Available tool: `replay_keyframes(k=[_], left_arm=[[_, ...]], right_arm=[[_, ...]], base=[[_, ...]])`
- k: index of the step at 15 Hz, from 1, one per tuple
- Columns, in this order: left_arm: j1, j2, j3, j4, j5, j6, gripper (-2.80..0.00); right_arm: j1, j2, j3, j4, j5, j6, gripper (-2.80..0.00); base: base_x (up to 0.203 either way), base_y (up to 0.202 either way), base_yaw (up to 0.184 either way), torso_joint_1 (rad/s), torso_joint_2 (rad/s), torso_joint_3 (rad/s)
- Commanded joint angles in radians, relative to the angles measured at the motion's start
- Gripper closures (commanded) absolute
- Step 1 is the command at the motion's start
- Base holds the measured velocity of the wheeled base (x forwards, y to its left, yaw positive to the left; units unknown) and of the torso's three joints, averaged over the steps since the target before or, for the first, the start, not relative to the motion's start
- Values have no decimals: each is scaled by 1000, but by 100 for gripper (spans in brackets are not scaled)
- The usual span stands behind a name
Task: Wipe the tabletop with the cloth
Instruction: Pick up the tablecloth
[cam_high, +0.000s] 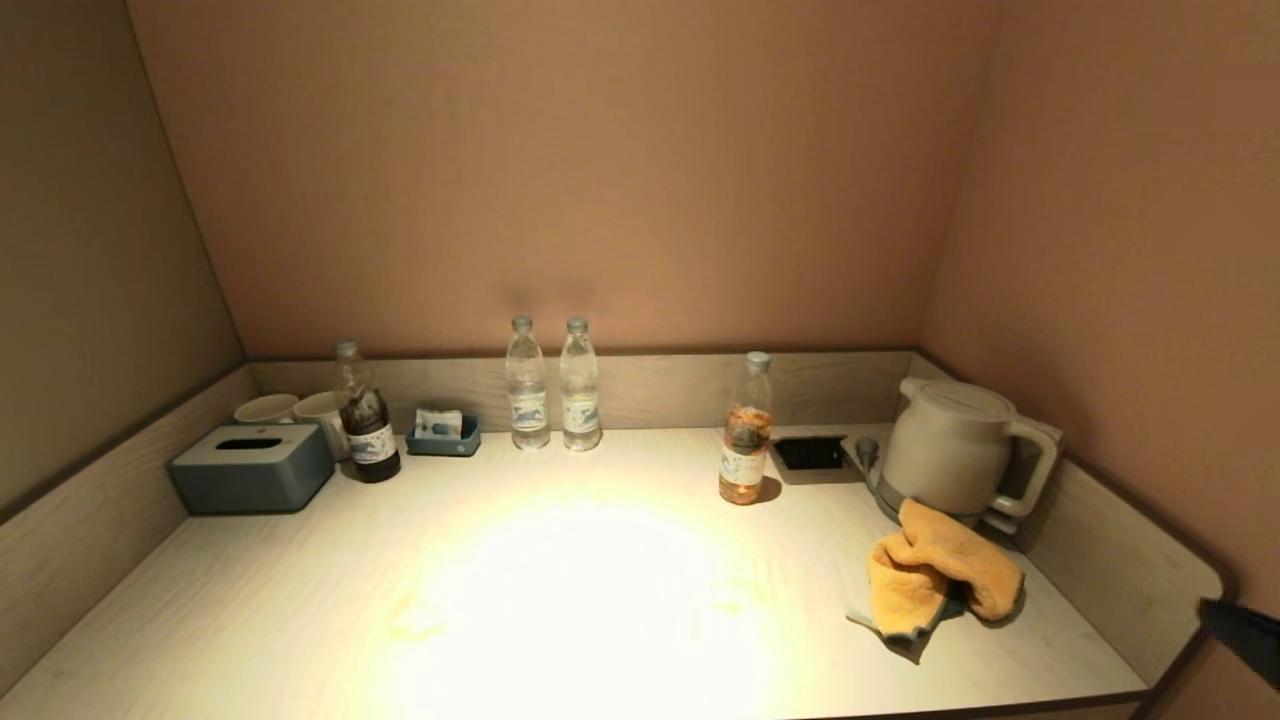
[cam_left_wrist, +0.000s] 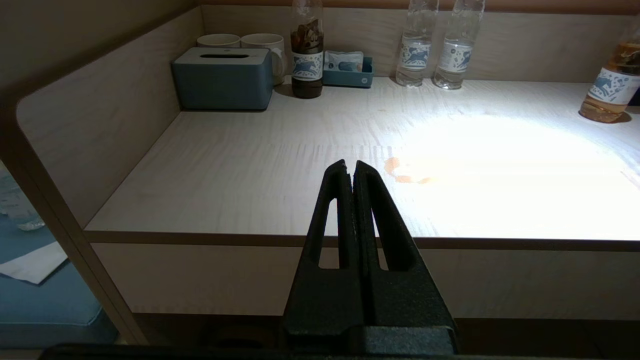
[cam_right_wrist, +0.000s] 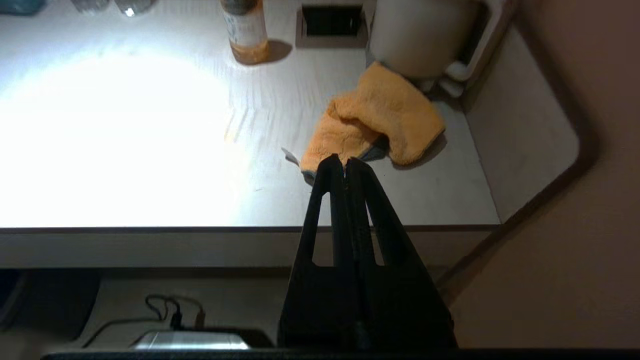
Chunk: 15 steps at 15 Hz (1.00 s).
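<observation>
The tabletop (cam_high: 560, 600) carries, from left to right: a tissue box (cam_high: 252, 467) at 9 o'clock, two mugs (cam_high: 296, 409) behind it, and a dark bottle (cam_high: 365, 412) just beside them. A small tray (cam_high: 443, 436) follows, then two clear bottles (cam_high: 552, 385) at 12 o'clock against the back wall. An amber bottle (cam_high: 746, 430) stands right of centre. A kettle (cam_high: 950, 446) sits at 3 o'clock. The cloth (cam_high: 935, 580), orange and crumpled, lies at 4 o'clock, touching the kettle base. An orange stain (cam_left_wrist: 405, 172) marks the surface near the front edge.

The left claw (cam_left_wrist: 350, 167) is fully closed and empty, off the front edge. The right claw (cam_right_wrist: 340, 162) is fully closed and empty, off the front edge near the cloth.
</observation>
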<state>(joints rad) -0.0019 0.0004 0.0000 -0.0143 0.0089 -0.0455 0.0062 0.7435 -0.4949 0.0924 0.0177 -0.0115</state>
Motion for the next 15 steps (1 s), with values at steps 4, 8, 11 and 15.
replay_keyframes(k=[4,8,11,15], left_arm=[[0,0,0,-1,0,-1,0],[0,0,0,-1,0,-1,0],[0,0,0,-1,0,-1,0],[0,0,0,-1,0,-1,0]], right_arm=[[-6,957,-332,-154,-28,77,0],[-10,1293,-640,-140,-54,149,0],[-43,1376,-697,-122,-76,161,0],[-66,1369,-688,-100,-93,157,0]], base=[[0,0,0,0,0,0],[0,0,0,0,0,0],[0,0,0,0,0,0],[0,0,0,0,0,0]])
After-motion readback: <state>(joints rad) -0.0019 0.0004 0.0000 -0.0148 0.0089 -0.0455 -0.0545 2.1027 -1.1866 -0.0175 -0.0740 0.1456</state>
